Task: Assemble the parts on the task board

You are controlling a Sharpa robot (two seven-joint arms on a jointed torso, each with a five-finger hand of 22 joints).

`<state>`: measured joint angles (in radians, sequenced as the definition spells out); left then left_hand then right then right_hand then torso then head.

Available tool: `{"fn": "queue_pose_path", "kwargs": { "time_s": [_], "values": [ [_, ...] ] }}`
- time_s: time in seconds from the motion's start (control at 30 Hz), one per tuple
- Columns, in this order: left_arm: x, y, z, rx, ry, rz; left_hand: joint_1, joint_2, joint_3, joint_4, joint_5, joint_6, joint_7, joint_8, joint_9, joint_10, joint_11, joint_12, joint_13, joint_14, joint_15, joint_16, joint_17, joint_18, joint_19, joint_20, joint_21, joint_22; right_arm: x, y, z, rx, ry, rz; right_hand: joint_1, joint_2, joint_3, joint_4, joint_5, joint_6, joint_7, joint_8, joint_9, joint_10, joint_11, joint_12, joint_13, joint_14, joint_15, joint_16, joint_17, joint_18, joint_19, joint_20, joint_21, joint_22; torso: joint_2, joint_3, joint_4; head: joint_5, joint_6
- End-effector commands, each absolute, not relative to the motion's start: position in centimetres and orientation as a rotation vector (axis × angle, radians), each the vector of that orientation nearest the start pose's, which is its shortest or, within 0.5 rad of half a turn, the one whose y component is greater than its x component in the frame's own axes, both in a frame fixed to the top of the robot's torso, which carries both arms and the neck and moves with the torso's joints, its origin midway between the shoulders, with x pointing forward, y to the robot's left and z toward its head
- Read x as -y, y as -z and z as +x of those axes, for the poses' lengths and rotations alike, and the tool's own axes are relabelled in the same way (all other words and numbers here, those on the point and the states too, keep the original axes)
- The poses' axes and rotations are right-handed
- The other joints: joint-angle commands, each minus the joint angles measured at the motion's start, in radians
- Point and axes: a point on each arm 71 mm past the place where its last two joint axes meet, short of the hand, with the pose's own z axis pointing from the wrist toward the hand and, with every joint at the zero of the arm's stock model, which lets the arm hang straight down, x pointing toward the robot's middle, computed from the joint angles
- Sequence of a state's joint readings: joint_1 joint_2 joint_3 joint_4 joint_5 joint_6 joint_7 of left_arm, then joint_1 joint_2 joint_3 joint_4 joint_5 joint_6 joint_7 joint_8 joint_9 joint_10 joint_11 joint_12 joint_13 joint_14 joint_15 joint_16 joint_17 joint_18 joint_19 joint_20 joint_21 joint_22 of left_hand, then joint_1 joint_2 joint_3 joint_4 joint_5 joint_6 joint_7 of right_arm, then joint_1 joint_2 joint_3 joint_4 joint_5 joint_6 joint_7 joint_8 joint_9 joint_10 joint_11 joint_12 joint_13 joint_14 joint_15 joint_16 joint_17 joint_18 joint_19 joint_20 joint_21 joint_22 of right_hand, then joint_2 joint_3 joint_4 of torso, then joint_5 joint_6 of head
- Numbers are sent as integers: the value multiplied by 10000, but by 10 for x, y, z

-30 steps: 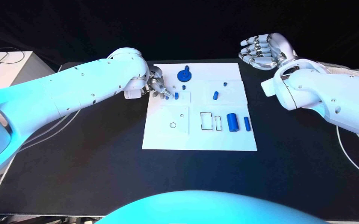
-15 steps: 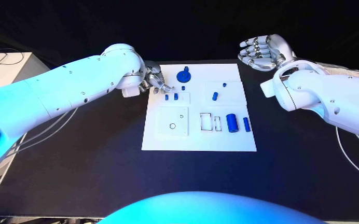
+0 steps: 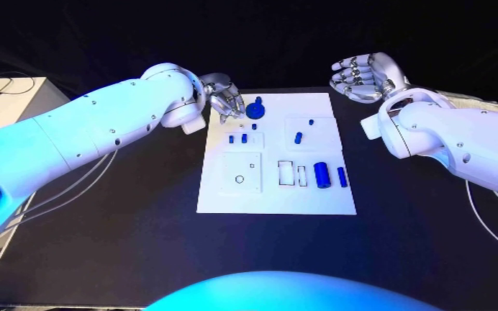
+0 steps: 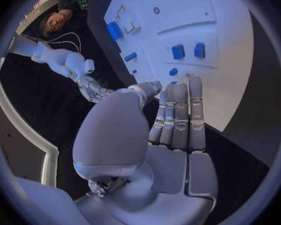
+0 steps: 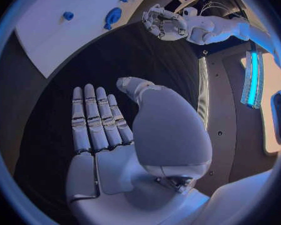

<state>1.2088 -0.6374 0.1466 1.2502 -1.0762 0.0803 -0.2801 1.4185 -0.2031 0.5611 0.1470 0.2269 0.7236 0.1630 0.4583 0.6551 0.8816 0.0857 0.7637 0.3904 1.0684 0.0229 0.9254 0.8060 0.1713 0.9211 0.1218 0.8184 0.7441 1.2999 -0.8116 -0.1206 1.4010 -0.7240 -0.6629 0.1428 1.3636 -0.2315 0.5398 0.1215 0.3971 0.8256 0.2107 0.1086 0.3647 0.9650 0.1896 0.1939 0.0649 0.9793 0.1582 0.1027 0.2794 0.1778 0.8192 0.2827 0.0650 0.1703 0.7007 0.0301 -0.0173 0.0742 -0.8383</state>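
The white task board (image 3: 275,199) lies mid-table. On it are a blue knob-shaped part (image 3: 256,109) at the far edge, two short blue pegs (image 3: 239,138) standing side by side in the left square, a blue piece (image 3: 298,137), a thick blue cylinder (image 3: 323,174) and a thinner one (image 3: 342,176). My left hand (image 3: 225,102) hovers at the board's far left corner, fingers partly curled and holding nothing (image 4: 172,120). My right hand (image 3: 361,75) is raised beyond the board's far right corner, palm flat and empty (image 5: 109,130).
A raised square plate with a small hole (image 3: 241,173) and two narrow white slots (image 3: 293,173) sit on the board's near half. Black table (image 3: 114,232) surrounds the board. A pale box (image 3: 19,91) stands at the far left edge.
My left hand has drawn back from the two pegs in the left square to the board's far left corner, leaving both pegs uncovered. The right hand has hardly moved.
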Motion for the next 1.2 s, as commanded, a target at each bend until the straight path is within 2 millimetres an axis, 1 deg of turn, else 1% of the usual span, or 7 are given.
{"fn": "queue_pose_path", "kwargs": {
  "time_s": [0.03,0.2,0.4,0.7,0.8,0.97,1.2],
  "values": [
    [-169,156,550,-18055,8232,-1011,119,-61,91,-233,-70,-22,30,-134,-314,-144,50,-433,-370,-160,43,-268,-302,101,-109,42,-133,-56,238,153,521,-13609,-9086,4891,14,76,-3,-43,26,80,361,66,-3,76,16,34,-5,80,14,-35,-13,71,68,-33,12,-21,-2,-1,-18,-26,104],
    [-160,165,549,-17169,7766,249,105,-156,229,-604,-39,283,204,-678,-1159,-306,313,-1325,-1176,-114,217,-225,-578,109,-168,155,63,157,238,154,521,-13612,-9106,4902,14,75,4,-48,24,90,358,69,-4,89,12,34,-6,89,11,-35,-21,71,79,-36,12,-32,10,10,-24,-42,207],
    [-149,178,550,-16513,7154,1615,-138,-288,179,-742,-68,454,-39,-874,-1633,-618,280,-1813,-1698,380,171,624,-497,129,135,145,449,412,236,154,521,-13622,-9174,4886,12,72,4,-48,23,89,363,67,-5,91,12,34,-7,90,10,-36,-23,70,81,-37,12,-35,23,12,-51,-62,309],
    [-136,195,550,-17306,6365,2799,-335,-421,160,-746,-87,704,-151,-967,-1895,-806,255,-1933,-1937,1089,139,1895,312,131,391,124,764,611,234,154,521,-13636,-9227,4873,2,61,6,-52,20,76,390,54,-15,88,26,21,-12,85,14,-46,-40,68,93,-38,9,-55,28,12,-46,-70,341],
    [-134,200,552,-17592,6127,2943,-443,-457,122,-679,-103,735,-158,-1012,-1969,-747,232,-1897,-1975,1414,126,2354,678,28,828,111,1219,1080,234,154,521,-13668,-9239,4882,0,61,8,-52,21,75,395,52,-16,86,29,17,-14,82,17,-50,-45,66,94,-38,8,-60,26,13,-42,-88,300],
    [-133,205,552,-18101,5897,3070,-596,-539,-8,-585,-112,865,-117,-993,-2012,-652,250,-1837,-1994,1553,158,2643,828,-6,956,134,1354,1217,233,154,521,-13692,-9254,4906,-1,63,9,-51,21,77,397,52,-17,85,30,16,-14,81,17,-51,-46,66,95,-38,7,-62,20,4,-15,-94,267],
    [-131,208,552,-18544,5709,3107,-692,-599,-124,-516,-113,898,-100,-1010,-2049,-666,261,-1855,-2026,1587,174,2777,850,-23,1014,153,1414,1289,232,154,521,-13694,-9274,4905,-8,65,11,-49,20,81,406,52,-18,82,36,11,-16,79,20,-55,-54,64,97,-37,5,-72,13,5,-25,-94,255]
  ]
}}
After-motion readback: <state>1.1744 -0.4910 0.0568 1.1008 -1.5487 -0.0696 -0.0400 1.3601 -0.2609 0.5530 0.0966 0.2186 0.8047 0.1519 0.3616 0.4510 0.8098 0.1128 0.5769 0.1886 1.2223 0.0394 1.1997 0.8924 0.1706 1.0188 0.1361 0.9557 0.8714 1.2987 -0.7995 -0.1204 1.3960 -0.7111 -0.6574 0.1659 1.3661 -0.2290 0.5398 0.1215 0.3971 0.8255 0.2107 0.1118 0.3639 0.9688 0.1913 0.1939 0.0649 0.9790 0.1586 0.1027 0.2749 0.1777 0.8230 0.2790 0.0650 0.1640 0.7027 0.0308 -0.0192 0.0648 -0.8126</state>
